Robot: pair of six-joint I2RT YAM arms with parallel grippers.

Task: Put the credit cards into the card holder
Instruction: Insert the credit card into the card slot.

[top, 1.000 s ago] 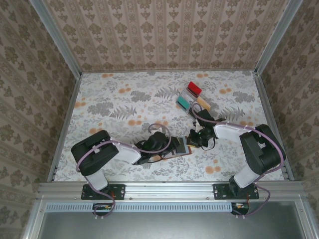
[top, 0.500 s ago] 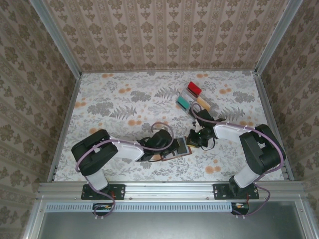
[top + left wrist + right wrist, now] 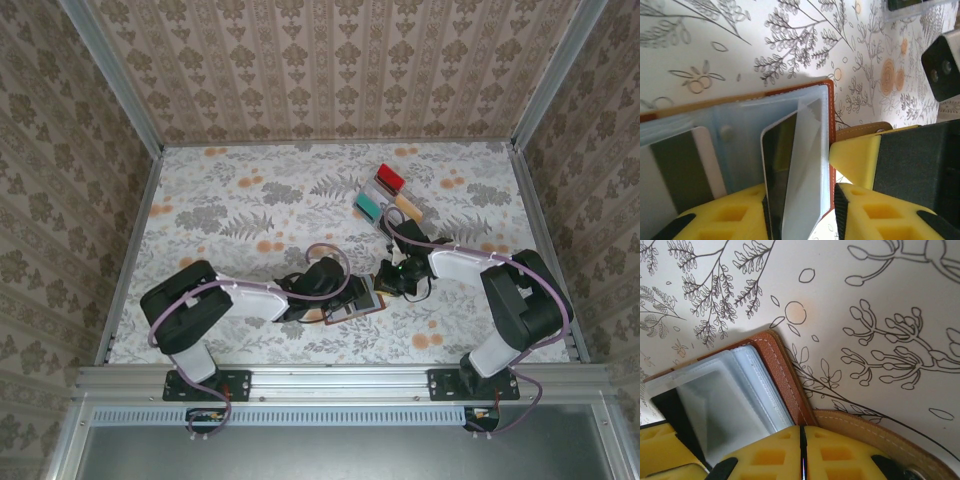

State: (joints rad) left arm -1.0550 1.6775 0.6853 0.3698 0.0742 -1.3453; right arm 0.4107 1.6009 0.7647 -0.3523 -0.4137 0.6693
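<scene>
The brown card holder point(image 3: 364, 300) lies open near the table's front, its blue-grey pockets point(image 3: 740, 130) facing up. A dark credit card point(image 3: 777, 165) stands tilted, partly inside a clear pocket leaf point(image 3: 810, 150). My left gripper point(image 3: 801, 192) is open, its yellow fingers on either side of that card and leaf. A second card point(image 3: 685, 170) with a dark stripe sits in the left pocket. My right gripper point(image 3: 801, 432) is shut, its tips resting on the holder's brown edge point(image 3: 782, 375) by the clasp tab point(image 3: 865, 432). From above, the left gripper point(image 3: 338, 297) and right gripper point(image 3: 386, 283) flank the holder.
A clear plastic rack point(image 3: 385, 195) with red, green and tan pieces stands behind the right arm, its corner visible point(image 3: 910, 7) in the left wrist view. Papered walls and an aluminium frame point(image 3: 130, 220) enclose the floral table. Open table lies to the left and rear.
My left wrist has shifted slightly right toward the card holder, and its jaws stand wider than half a second ago. The right arm and the holder have stayed put.
</scene>
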